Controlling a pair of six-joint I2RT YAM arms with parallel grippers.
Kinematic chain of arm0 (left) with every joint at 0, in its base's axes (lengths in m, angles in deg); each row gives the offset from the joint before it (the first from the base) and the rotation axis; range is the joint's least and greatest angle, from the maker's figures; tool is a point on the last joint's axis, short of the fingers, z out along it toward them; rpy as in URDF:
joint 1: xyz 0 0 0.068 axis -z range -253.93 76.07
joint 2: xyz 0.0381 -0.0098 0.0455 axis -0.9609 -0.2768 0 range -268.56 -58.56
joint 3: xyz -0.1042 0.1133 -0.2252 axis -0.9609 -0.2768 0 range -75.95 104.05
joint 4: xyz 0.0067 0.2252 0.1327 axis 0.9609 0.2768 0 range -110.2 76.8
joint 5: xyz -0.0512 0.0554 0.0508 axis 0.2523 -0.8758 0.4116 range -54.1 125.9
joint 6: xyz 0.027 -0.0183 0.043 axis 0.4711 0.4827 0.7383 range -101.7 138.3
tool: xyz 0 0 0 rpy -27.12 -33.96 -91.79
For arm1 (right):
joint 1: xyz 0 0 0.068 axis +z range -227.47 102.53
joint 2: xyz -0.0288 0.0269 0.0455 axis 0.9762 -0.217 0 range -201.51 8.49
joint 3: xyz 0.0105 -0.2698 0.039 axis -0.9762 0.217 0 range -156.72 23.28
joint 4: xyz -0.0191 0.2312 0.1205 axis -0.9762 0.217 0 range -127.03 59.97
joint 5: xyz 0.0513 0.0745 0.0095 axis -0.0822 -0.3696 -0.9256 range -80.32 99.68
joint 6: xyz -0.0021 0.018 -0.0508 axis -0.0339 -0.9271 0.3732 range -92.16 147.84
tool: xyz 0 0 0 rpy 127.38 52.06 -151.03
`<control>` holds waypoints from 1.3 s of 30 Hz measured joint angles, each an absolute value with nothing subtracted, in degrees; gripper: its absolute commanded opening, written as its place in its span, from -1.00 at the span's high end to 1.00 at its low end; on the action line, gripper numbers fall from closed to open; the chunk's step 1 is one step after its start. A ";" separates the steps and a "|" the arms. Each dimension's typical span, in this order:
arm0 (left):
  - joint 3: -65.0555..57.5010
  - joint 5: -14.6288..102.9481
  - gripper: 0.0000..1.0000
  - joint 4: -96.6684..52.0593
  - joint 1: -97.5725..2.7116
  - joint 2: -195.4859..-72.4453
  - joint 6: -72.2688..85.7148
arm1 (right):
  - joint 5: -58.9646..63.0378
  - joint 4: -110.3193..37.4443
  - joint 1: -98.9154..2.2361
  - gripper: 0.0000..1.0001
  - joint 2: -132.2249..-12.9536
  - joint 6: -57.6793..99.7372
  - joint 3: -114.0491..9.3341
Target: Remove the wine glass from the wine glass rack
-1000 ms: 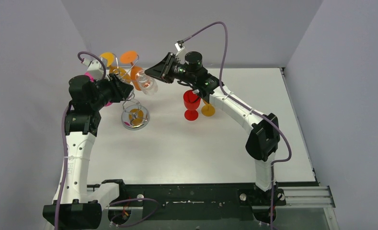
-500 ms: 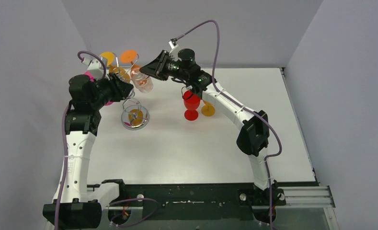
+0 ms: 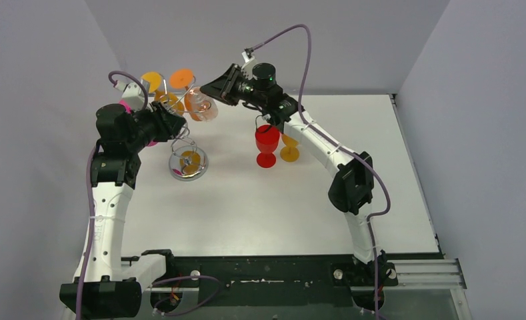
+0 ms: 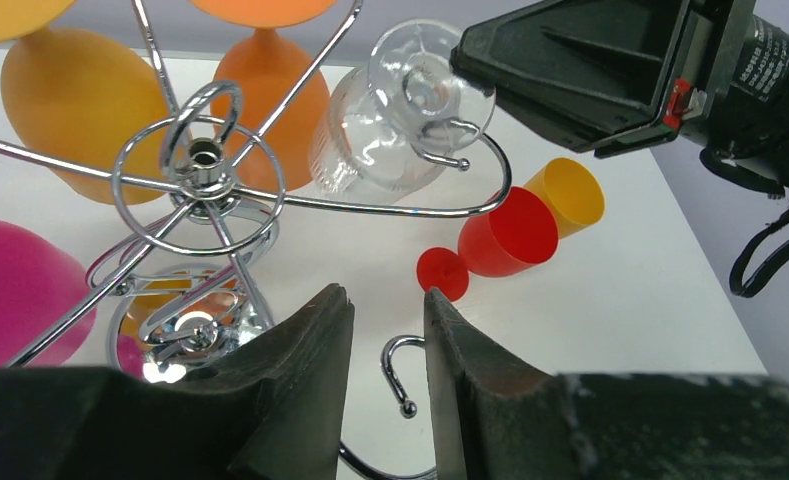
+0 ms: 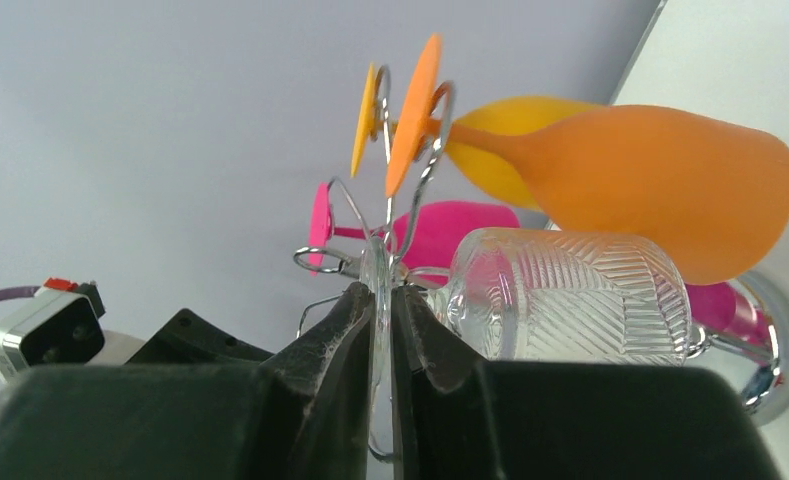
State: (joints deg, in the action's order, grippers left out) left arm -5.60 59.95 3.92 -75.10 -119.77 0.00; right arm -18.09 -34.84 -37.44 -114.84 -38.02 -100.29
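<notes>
Wine glass (image 3: pixel 202 107) on rack (image 3: pixel 187 163); nearer cup (image 3: pixel 267 141) right.

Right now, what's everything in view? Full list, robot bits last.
wine glass rack: 1, silver wire, far-left part of table
clear wine glass: 1, clear and ribbed, tilted at a rack scroll arm
orange wine glasses: 2, one orange, one yellower, hanging on rack
pink wine glass: at least 1, pink, hanging on rack
red wine glass: 1, red, upright on table right of rack
yellow wine glass: 1, yellow, beside the red one, partly behind right arm
table: 1, white
left gripper: 1, black, jaws apart, by rack stem
right gripper: 1, black, pinching clear wine glass's foot
</notes>
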 measured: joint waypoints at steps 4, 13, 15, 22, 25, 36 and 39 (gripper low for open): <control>-5.60 59.84 0.39 3.87 -75.12 -119.77 0.11 | -17.13 -35.27 -39.62 1.00 -114.84 -38.02 -100.27; -5.49 60.17 0.19 3.59 -75.12 -119.79 -0.11 | -16.23 -38.18 -41.48 1.00 -113.96 -37.74 -96.14; -5.16 60.65 0.10 3.57 -75.12 -119.92 -0.48 | -16.28 -38.20 -41.48 1.00 -113.61 -37.26 -94.78; -2.74 64.80 -0.05 3.57 -75.10 -120.91 -3.96 | -16.26 -38.22 -41.44 1.00 -108.19 -33.85 -86.87; -1.84 67.21 -0.07 2.91 -75.10 -120.99 -5.97 | -16.39 -38.38 -41.44 1.00 -104.83 -31.95 -84.18; -4.75 79.27 -0.09 -6.94 -74.49 -117.08 -14.25 | -17.15 -42.66 -41.48 1.00 -86.60 -27.92 -63.62; -7.63 80.56 -0.09 -8.78 -71.69 -113.93 -15.61 | -17.74 -43.16 -41.33 1.00 -81.53 -26.35 -57.23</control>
